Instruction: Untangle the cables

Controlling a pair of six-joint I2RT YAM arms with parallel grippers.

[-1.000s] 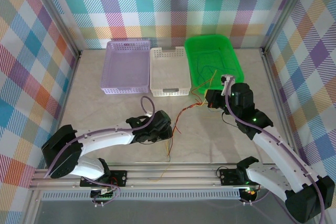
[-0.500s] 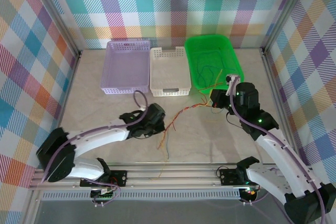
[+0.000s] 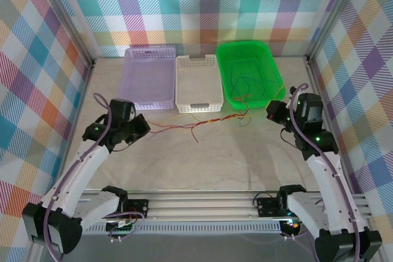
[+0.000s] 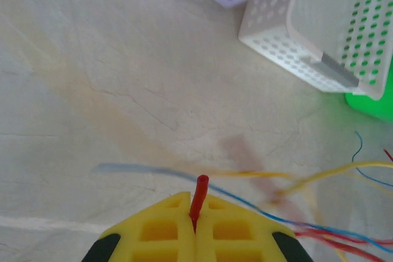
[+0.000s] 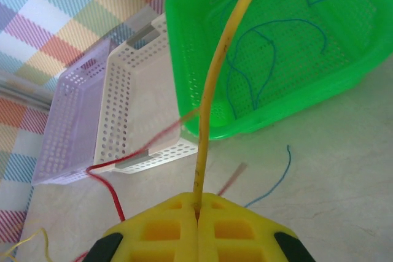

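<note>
Well, the tabletop (image 3: 209, 164) carries three baskets along its far side: a purple basket (image 3: 147, 106) on the left, a white basket (image 3: 198, 108) in the middle and a green basket (image 3: 249, 44) on the right. The cables (image 3: 196, 123) run as a thin bundle from left to right over the bare surface, just on the near side of the white basket. Their long axis lies along the line between the two arms.

The left pincer (image 3: 142, 126) sits at the bundle's left end. The right pincer (image 3: 272, 110) is beside the near right corner of the green basket. Seen from its wrist, the left pincer is pressed together on a red cable (image 4: 198, 191), whose tip pokes out past the fingers. The right pincer is likewise clamped on a yellow cable (image 5: 215, 90), which leads away toward the green basket, where loose blue strands (image 5: 276, 35) lie.

The twisted part looks roughly midway, so neither arm is clearly nearer. I'd guess drawing the ends apart along that left-right line would loosen it, though it could also tighten the twist.
</note>
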